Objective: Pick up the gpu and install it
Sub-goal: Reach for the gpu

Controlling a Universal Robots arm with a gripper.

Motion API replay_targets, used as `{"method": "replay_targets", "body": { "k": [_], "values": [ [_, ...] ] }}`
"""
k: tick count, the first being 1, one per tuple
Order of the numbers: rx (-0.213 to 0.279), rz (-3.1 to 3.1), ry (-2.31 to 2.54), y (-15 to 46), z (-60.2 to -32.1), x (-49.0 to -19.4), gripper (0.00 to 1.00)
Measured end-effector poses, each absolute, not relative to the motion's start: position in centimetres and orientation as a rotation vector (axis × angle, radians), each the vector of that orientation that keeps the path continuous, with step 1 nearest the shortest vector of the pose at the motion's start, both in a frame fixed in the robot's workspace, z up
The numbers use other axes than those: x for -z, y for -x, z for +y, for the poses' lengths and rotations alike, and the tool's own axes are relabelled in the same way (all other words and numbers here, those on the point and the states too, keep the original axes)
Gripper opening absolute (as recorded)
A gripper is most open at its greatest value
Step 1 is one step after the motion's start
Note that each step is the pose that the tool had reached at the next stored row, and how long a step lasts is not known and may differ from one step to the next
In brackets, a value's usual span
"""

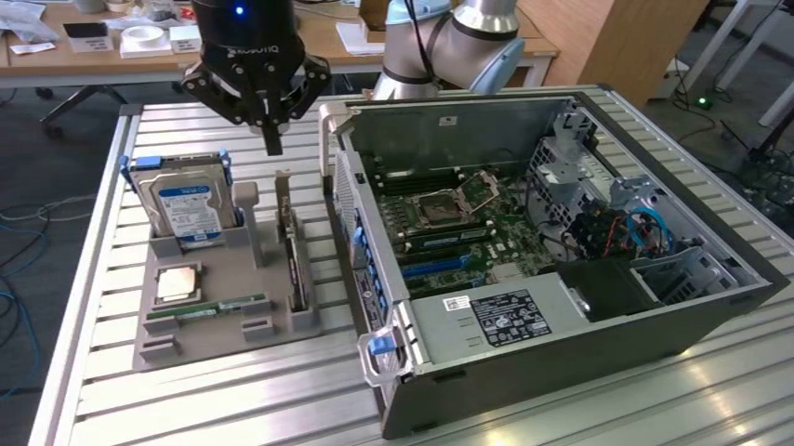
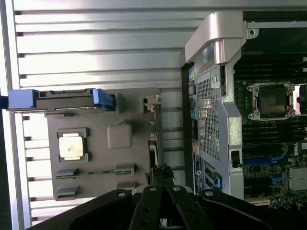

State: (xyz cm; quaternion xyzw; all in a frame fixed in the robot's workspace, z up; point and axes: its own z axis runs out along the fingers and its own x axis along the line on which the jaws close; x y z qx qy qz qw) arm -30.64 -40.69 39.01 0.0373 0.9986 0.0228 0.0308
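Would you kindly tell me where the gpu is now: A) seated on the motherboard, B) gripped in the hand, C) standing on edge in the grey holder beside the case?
C: the gpu stands in the grey holder, the shut hand above it and apart.

Robot arm (image 1: 478,37) cut off at exterior view's top edge; hard drive (image 1: 186,204) label unreadably small; graphics card (image 2: 152,148) partly behind claw (image 2: 160,171).

Upright hard drive (image 1: 184,209), CPU chip (image 1: 178,282) and RAM stick (image 1: 205,309) on a grey tray (image 1: 233,279), slatted table (image 1: 199,400) beneath.
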Motion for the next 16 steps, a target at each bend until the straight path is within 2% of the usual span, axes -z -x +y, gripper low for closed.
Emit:
{"method": "replay_targets", "body": {
  "k": [16],
  "values": [
    [-0.07,3.077,-0.115,30.8,-42.1,-39.0,0.11]
  ]
}}
